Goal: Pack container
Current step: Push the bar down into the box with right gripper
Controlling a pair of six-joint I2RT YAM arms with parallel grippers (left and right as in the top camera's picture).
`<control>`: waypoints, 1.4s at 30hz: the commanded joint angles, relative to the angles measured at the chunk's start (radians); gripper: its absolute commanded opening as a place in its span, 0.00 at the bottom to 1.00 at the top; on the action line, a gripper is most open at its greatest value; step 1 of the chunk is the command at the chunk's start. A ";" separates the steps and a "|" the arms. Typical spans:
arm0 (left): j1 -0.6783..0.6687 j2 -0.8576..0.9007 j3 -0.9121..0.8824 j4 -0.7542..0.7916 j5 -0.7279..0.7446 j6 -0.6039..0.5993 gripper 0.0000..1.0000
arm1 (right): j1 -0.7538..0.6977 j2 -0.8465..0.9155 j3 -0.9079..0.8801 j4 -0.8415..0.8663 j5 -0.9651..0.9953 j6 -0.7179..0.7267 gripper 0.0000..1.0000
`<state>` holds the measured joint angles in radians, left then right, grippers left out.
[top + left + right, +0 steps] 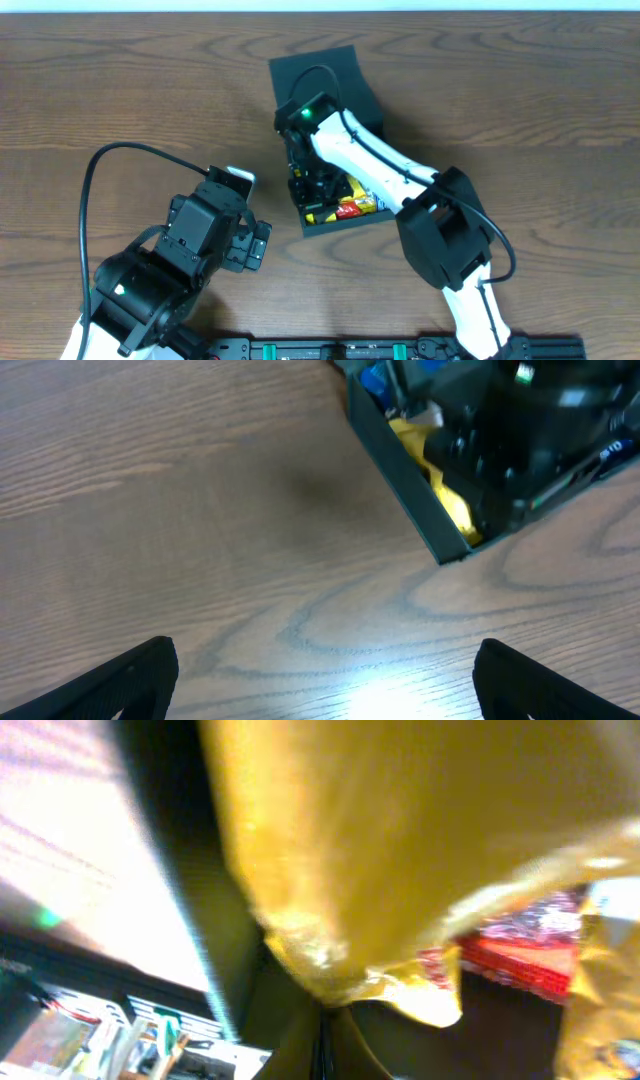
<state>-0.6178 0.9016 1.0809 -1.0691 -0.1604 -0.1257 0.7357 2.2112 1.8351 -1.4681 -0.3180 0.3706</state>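
One container (320,80) sits mid-tabletop, its hinged lid thrown back on the far side so the compartment is free to fill. Inside, a yellow packet (400,840) lies against a red packet (520,955), and a blue packet (375,380) shows near the far wall. The right fingers (310,186) are plunged into the left part of the box, probably to seat the yellow packet, which fills the wrist view. Those fingers are hidden behind it, and are shut, though I cannot tell whether they clench it. The right arm (365,155) crosses over the box and screens much of its inside from above. The left fingers (130,675) are spread wide and grasp nothing, waiting over bare tabletop (120,80) near the box's front-left corner, out of the other arm's way
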 commanded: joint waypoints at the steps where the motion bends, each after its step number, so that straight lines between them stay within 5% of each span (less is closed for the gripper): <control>1: 0.003 0.001 0.002 -0.001 -0.003 0.014 0.95 | 0.049 -0.053 -0.001 -0.008 -0.012 -0.027 0.02; 22: 0.003 0.001 0.002 -0.001 -0.003 0.014 0.95 | -0.030 -0.141 -0.001 0.164 0.236 -0.001 0.02; 42: 0.003 0.001 0.002 -0.001 -0.003 0.014 0.95 | 0.003 -0.031 0.011 0.257 0.201 0.018 0.02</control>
<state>-0.6178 0.9016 1.0809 -1.0695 -0.1604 -0.1257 0.7261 2.1746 1.8351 -1.2091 -0.1265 0.3744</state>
